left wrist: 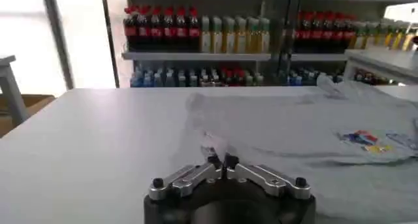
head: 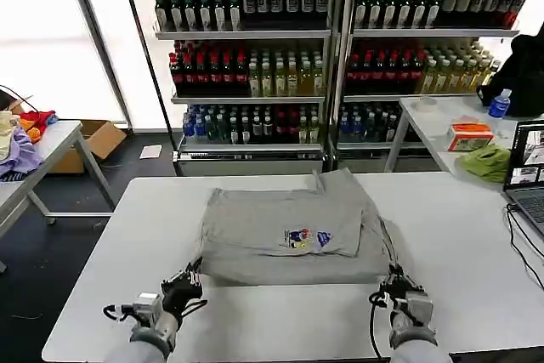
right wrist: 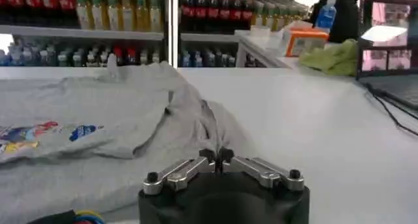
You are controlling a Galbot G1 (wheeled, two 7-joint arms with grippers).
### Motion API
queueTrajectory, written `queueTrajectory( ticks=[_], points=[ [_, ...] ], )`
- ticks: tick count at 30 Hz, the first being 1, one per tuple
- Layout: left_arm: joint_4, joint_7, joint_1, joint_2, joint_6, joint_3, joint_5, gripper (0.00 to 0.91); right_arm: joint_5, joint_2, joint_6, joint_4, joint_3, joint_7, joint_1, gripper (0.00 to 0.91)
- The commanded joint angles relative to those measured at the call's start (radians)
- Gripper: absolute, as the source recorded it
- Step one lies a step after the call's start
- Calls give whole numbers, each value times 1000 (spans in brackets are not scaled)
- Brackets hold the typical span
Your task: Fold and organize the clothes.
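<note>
The left tool sat with its fingers pressed together at about seven o'clock on the white rectangular table, right at the near left corner of the light grey short-sleeved cotton T-shirt. In the left wrist view the closed tips seemed to meet a small raised pucker of the cloth, though whether any fabric was truly pinched could not be told. The right tool, likewise pressed shut, sat at about five o'clock, at the shirt's near right corner.

The shirt lay partly folded at the table's centre, its small multicoloured chest print facing up and a loose ridge of cloth bunched along its three o'clock side.

Judging from this, the step in hand was a drag of the shirt towards six o'clock. To do it well, both corners would need a sure hold, equal height and matched travel, so the hem stayed straight.
</note>
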Motion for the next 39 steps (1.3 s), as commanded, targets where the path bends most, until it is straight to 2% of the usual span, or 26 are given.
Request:
queueTrajectory(
  ticks=[1, 8, 13, 14, 15, 16, 17, 23, 33, 39],
  points=[
    [-104, 1, 218, -12, -40, -16, 70, 10, -69, -5, 60, 65, 8, 10, -171, 0],
    [-85, 22, 301, -12, -72, -57, 80, 10, -82, -8, 40, 104, 25, 31, -210, 0],
    [-64, 21, 294, -31, -86, -47, 92, 10, -94, -5, 49, 72, 31, 50, -216, 0],
    [-65, 22, 292, -31, -86, -46, 97, 10, -95, -5, 49, 69, 28, 54, -219, 484],
    [-65, 22, 289, -31, -85, -47, 98, 252, -98, -5, 45, 67, 26, 55, -219, 907],
    [-66, 22, 286, -30, -84, -48, 98, 867, -108, -4, 36, 64, 23, 54, -220, 907],
    [-66, 21, 284, -30, -82, -49, 98, 907, -110, -3, 25, 64, 22, 53, -221, 907],
    [-97, 37, 283, -53, -80, -47, 73, 907, -108, 7, 22, 97, 14, 67, -245, 907],
    [-287, 39, 231, -64, -36, -54, -6, 907, -24, 20, -37, 306, 109, 21, -191, 907],
    [-293, 81, 96, -15, -19, -103, -31, 907, 23, -14, 3, 217, 185, -25, -16, 907]
  ],
)
